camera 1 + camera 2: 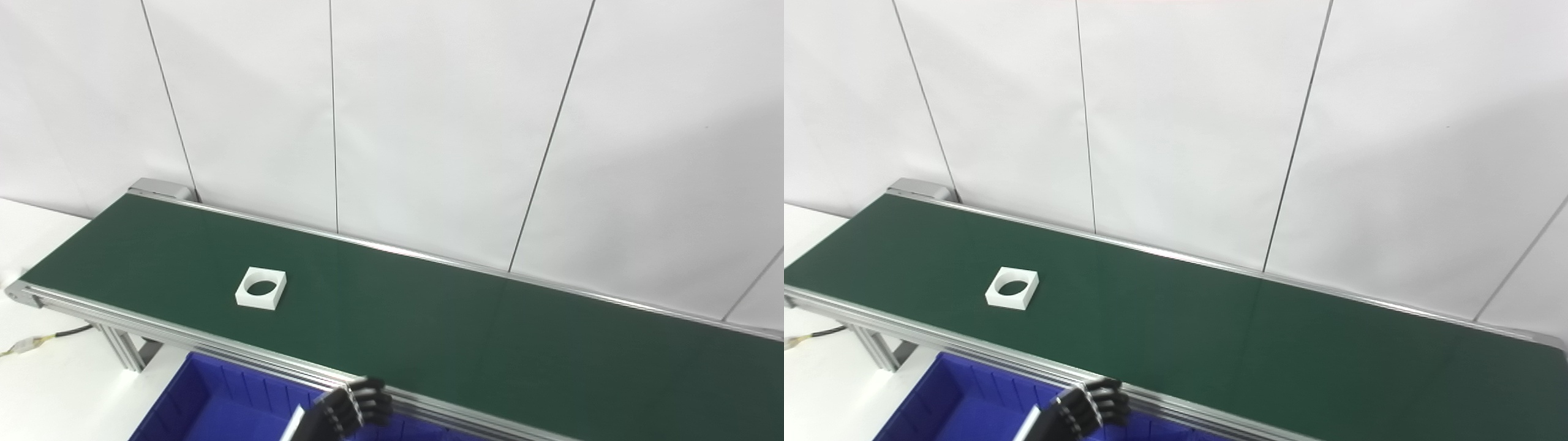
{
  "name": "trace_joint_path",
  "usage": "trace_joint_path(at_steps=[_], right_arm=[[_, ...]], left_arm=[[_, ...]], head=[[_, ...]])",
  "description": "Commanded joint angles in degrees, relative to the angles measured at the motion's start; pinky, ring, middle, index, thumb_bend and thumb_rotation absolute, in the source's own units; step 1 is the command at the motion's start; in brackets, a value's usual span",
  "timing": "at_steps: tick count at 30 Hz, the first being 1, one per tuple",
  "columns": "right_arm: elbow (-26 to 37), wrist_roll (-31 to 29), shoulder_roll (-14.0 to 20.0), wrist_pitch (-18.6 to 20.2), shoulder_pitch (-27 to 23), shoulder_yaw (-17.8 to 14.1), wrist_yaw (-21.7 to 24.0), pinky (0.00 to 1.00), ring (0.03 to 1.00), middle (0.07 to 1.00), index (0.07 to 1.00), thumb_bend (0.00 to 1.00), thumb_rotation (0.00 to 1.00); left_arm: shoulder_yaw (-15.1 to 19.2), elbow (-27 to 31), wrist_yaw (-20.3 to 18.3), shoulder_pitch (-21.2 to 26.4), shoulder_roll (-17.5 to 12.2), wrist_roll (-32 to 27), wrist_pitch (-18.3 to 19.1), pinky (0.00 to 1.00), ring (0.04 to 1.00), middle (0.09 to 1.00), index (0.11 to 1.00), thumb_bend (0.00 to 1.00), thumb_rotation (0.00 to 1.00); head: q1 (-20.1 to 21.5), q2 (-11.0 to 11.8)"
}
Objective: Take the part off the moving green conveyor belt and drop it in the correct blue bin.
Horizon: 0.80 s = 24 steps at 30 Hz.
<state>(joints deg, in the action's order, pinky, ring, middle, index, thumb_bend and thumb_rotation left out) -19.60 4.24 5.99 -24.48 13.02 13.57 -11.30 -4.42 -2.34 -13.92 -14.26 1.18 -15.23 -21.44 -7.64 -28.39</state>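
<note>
White wall panels point(441, 110) w/ thin dark seams fill the upper half of the left eye view. Below them the green conveyor belt point(429, 318) runs diagonally from upper left to the lower right edge, framed by silver aluminium rails point(184, 334). On the belt, left of centre, lies the part point(261, 288): a flat white square w/ a round hole through it, lying flat, well apart from both rails. At bottom left, under the near rail, sits a blue bin point(208, 398), ribbed inner wall visible; only part of it is in frame. One hand point(358, 407) shows at bottom centre, dark fingers curled inward, over the bin's far edge & just beside the near rail. It has hold of nothing that can be seen; which arm it belongs to can't be told, since only the hand enters the frame. A cable point(46, 340) w/ a pale connector lies on the white floor at far left, near the belt's leg point(125, 349).

Right eye view: same scene, shifted a bit left. Part point(1012, 288) sits flat on the belt point(1213, 331), left of centre. Bin point(949, 398) at bottom left, hand point(1090, 407) curled above its far edge, well apart from the part. Wall panels point(1188, 110) behind.
</note>
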Motion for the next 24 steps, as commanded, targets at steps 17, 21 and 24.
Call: trace_joint_path(at_steps=[17, 21, 24], right_arm=[[-1.10, -1.44, -0.11, -2.44, -1.97, -2.23, 3.20, 0.62, 0.714, 0.766, 0.786, 0.69, 0.00], [-1.00, -0.69, 0.19, -2.44, -2.30, -2.24, 2.88, 0.61, 0.710, 0.767, 0.794, 0.68, 0.00], [-1.16, -0.78, 0.13, -2.44, -2.67, -2.33, 2.98, 0.60, 0.710, 0.767, 0.791, 0.68, 0.00]], left_arm=[[14.11, 1.05, -4.24, 18.53, -9.50, -0.72, -5.45, 0.70, 0.697, 0.733, 0.733, 0.75, 0.22], [13.43, 0.81, -1.96, 23.15, -12.13, 7.03, -3.79, 0.75, 0.760, 0.790, 0.764, 0.74, 0.26], [11.67, 4.68, -1.57, 25.89, -15.17, 13.95, 2.24, 0.83, 0.857, 0.873, 0.817, 0.76, 0.19]], head=[[-0.97, 0.49], [-0.99, 0.40], [-1.16, 0.28]])
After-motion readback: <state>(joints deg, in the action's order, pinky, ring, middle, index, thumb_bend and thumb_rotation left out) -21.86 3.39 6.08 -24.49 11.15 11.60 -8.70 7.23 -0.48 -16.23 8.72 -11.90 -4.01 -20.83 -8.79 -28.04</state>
